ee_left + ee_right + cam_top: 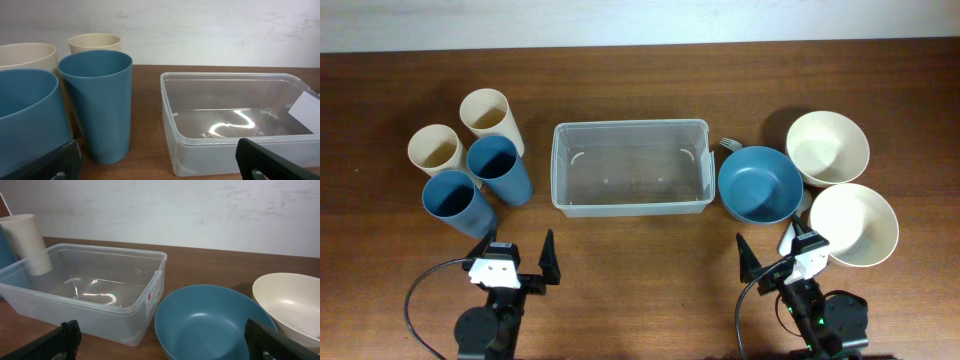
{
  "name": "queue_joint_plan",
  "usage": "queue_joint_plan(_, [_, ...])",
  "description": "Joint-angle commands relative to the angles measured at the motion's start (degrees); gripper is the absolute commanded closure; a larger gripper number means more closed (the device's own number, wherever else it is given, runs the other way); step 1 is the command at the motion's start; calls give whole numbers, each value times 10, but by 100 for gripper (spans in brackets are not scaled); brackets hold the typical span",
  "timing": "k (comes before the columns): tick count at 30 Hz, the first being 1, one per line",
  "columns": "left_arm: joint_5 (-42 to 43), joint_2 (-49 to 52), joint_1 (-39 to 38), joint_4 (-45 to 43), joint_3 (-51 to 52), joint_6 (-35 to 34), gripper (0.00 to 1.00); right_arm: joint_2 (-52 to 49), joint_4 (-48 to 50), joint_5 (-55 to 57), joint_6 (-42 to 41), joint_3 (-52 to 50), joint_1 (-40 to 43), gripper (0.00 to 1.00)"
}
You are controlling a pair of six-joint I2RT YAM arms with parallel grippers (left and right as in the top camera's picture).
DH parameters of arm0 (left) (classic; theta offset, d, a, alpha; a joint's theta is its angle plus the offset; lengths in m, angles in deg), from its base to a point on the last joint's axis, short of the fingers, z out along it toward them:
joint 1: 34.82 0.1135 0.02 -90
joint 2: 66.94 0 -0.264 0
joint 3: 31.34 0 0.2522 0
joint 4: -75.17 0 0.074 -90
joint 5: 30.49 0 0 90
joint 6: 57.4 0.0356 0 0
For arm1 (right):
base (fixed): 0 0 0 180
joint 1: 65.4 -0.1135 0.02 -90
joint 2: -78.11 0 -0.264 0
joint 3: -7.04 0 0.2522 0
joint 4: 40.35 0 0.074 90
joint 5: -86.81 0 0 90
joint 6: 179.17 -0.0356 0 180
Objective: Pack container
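The clear rectangular container stands empty at the middle of the table, long side toward me. Left of it are two cream cups and two blue cups, all upright. To its right lie a blue bowl and two cream bowls. My left gripper is open near the front edge, short of the cups and the container. Facing the blue bowl and the container's right end, my right gripper is open too. Neither holds anything.
A small metal utensil tip shows between the container and the blue bowl. In the left wrist view a blue cup stands close ahead. A pale wall runs along the table's far edge.
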Motion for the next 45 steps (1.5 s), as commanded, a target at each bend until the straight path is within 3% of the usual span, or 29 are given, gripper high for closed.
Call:
queue_joint_plan(1, [4, -5, -2, -2, 5, 11, 0, 4, 0, 2, -6, -5, -4, 1])
queue_joint_plan(9, [3, -5, -2, -2, 5, 11, 0, 4, 0, 1, -6, -5, -4, 1])
queue_joint_plan(15, [-62, -5, -2, -2, 5, 11, 0, 4, 0, 2, -6, -5, -4, 1])
queue_joint_plan(45, [-61, -5, -2, -4, 5, 11, 0, 4, 0, 2, -6, -5, -4, 1])
